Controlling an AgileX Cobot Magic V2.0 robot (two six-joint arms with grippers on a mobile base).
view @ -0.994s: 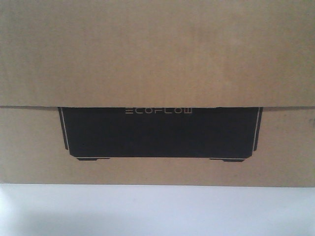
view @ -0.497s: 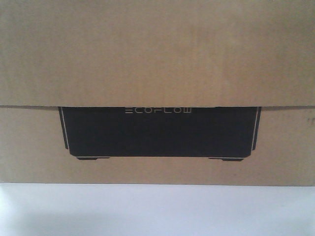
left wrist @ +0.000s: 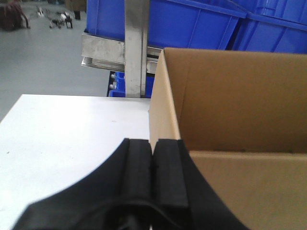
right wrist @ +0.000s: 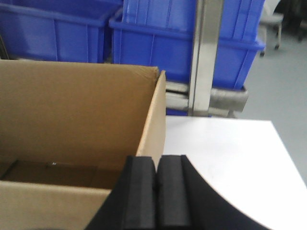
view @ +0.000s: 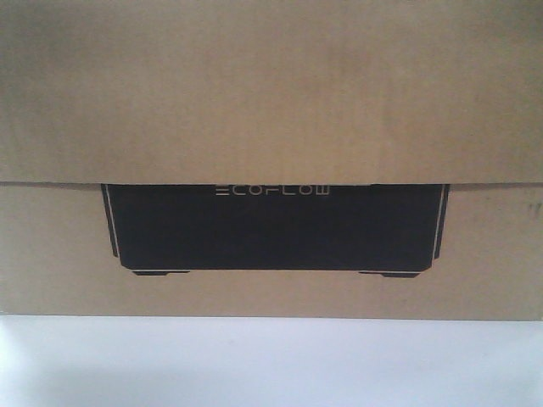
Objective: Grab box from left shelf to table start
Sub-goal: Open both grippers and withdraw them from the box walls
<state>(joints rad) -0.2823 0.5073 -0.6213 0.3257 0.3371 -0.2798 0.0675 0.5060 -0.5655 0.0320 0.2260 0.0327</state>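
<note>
Box (left wrist: pixel 230 110) rested on table (left wrist: pixel 72 134); both closed tools, left tool (left wrist: pixel 153 177) and right tool (right wrist: pixel 156 191), gripped its walls—you should release evenly.

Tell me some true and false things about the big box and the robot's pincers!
1. The box rests on the white table. True.
2. The box is closed with tape on top. False: both wrist views show it open at the top.
3. Blue bins sit behind the box. True.
4. The left pincer is wide open. False: its two black pads are pressed together, right at the box's side wall.
5. The black panel on the box says ECOFLOW. True.
6. The right pincer is carrying a blue bin. False: it is shut beside the box's other side wall, and the bins are far behind.
</note>
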